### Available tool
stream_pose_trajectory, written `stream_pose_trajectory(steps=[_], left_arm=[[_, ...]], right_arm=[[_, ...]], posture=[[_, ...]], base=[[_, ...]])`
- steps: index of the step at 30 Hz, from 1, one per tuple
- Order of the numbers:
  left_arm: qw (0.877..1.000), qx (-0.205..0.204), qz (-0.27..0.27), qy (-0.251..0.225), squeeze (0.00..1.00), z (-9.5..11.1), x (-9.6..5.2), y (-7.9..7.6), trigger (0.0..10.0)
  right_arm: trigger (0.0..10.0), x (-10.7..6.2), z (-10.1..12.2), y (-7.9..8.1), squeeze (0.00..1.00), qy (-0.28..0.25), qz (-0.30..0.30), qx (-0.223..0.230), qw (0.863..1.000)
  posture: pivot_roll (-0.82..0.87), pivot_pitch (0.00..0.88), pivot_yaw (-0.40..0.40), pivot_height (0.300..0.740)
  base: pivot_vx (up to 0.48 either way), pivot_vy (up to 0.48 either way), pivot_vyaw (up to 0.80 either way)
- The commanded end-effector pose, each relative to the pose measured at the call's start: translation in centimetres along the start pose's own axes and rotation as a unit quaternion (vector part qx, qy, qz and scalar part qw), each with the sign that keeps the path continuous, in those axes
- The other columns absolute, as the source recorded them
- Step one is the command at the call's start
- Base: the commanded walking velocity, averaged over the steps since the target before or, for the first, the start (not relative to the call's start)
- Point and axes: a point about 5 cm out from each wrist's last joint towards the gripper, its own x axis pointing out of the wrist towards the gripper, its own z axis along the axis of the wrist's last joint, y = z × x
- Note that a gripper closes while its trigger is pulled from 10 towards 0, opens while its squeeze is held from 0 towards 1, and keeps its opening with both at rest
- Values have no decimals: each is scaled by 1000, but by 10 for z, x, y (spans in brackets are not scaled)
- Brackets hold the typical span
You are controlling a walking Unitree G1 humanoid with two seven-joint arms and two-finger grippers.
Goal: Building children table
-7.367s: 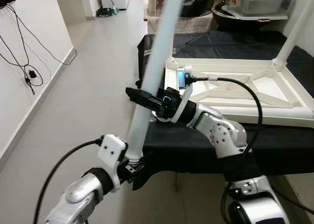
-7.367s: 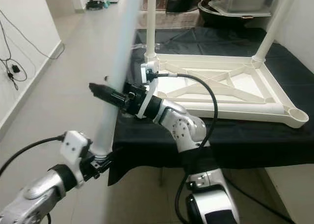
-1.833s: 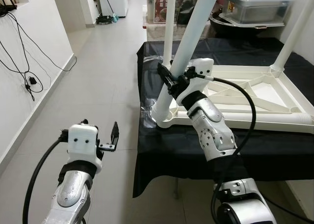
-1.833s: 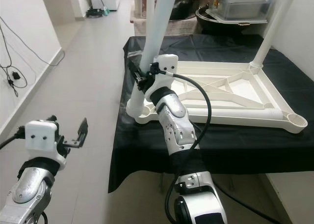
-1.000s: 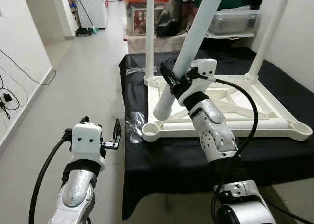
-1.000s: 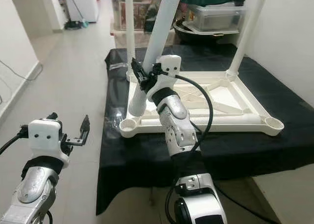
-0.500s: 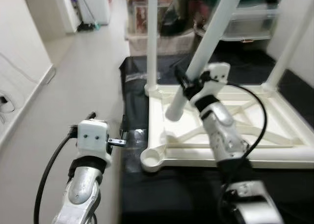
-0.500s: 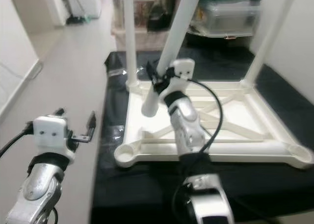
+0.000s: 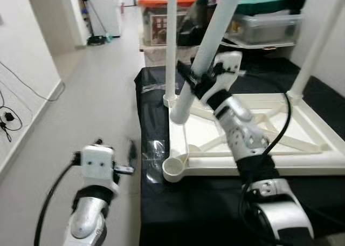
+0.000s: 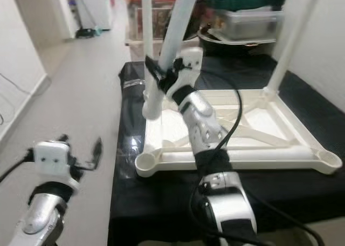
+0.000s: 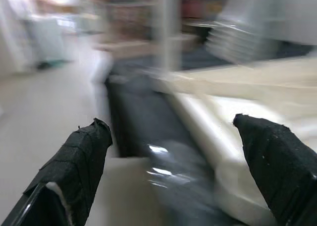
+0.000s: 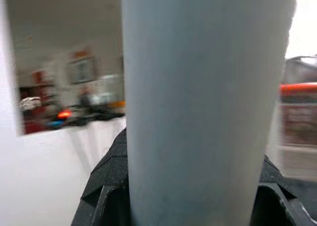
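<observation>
Since a second ago, the loose table leg (image 9: 207, 43) has been lifted higher and carried toward the near-left corner of the upturned white tabletop (image 9: 291, 159); its lower end, earlier over the inside of the frame, is now held above and a little behind the empty corner socket (image 9: 173, 168), well clear of it. The camera has hardly moved relative to the black-draped surface (image 9: 205, 203), so most of the shift is the leg's. The right end effector (image 9: 188, 79) is clamped around the leg, low on its shaft, and the leg is held tilted, leaning up and away to the right. In the right wrist view the pale shaft (image 12: 203, 102) is seen pressed between the black fingers (image 12: 106, 181). The left end effector (image 10: 96, 149) is held out over the floor, just off the surface's near-left edge, with its fingers (image 11: 79, 161) spread apart and nothing between them. Two other legs are already seated upright at the far corners, one at the far left (image 9: 171, 46). The step in hand is judged to be seating this leg: its end must be brought down and forward and stood more upright over the socket. A second socket at the near right (image 10: 329, 161) is left unfilled.
</observation>
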Motion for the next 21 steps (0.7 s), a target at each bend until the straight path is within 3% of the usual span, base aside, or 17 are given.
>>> stream_pose_trajectory(steps=[1,6,9,11,14,15,17,19,21], left_arm=[[999,-17,-36,11,0,-2,-8,-7,10000],[993,-53,-100,36,0,-6,-26,-23,10000],[982,-98,-149,61,0,-6,-45,-36,10000],[978,-113,-162,69,0,-4,-54,-41,10000],[979,-114,-152,76,0,-5,-60,-40,10000],[983,-104,-123,82,0,-7,-67,-35,10000],[988,-93,-92,88,0,-8,-74,-29,10000],[988,-93,-92,88,0,-8,-74,-29,10000],[989,-90,-67,96,0,-6,-82,-25,10000]], right_arm=[[10000,0,-8,-3,0,26,31,31,999],[10000,4,-14,-1,0,63,104,54,991],[10000,4,-20,4,0,97,192,73,974],[10000,5,-20,6,0,103,217,82,967],[10000,8,-19,9,0,103,238,80,962],[10000,9,-18,15,0,99,279,91,951],[10000,11,-16,20,0,94,321,105,937],[10000,11,-16,20,0,94,321,105,937],[10000,9,-15,23,0,99,359,94,923]], posture=[[-7,77,-18,740],[14,107,-27,740],[30,144,-32,740],[42,177,-41,740],[42,177,-41,740],[58,222,-44,740],[58,222,-44,740],[58,222,-44,740],[80,270,-48,740]], base=[[0,0,0],[0,0,0],[0,0,0],[0,0,0],[0,0,0],[0,0,0],[0,0,0],[0,0,0],[0,0,0]])
